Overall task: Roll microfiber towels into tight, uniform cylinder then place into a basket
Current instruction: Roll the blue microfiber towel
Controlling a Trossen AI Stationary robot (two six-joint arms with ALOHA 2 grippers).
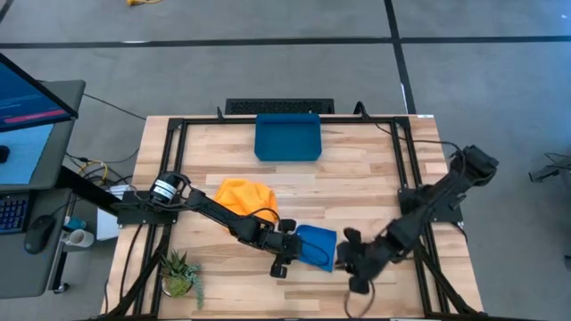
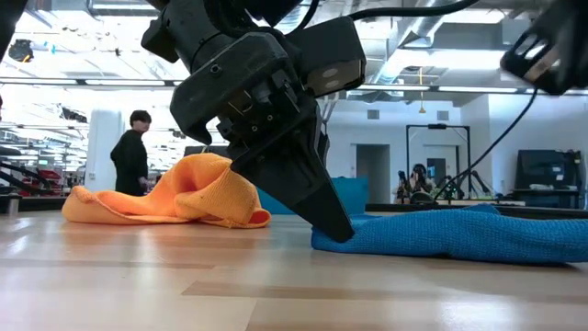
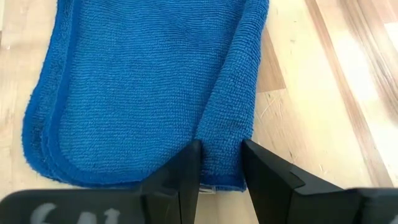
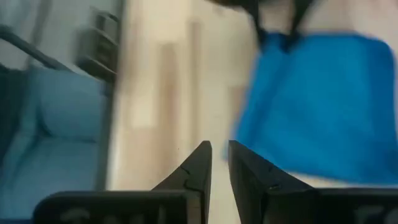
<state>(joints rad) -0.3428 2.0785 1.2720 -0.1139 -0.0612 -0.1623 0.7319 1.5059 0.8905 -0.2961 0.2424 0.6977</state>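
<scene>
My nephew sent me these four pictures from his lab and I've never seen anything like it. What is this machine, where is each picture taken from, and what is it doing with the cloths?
It is a robot with two dark arms working at a wooden table, each ending in a two-finger gripper. One picture looks straight down from above, one looks level across the tabletop, and two come from cameras on the arms' wrists.

On the table lie a folded blue towel, a crumpled yellow-orange towel, a dark blue basket at the far edge, and a small plant at a near corner.

The left gripper pinches a folded edge of the blue towel between its fingers. The right gripper sits just beside that towel, its fingers close together with nothing between them. Neither towel is in the basket.
</scene>
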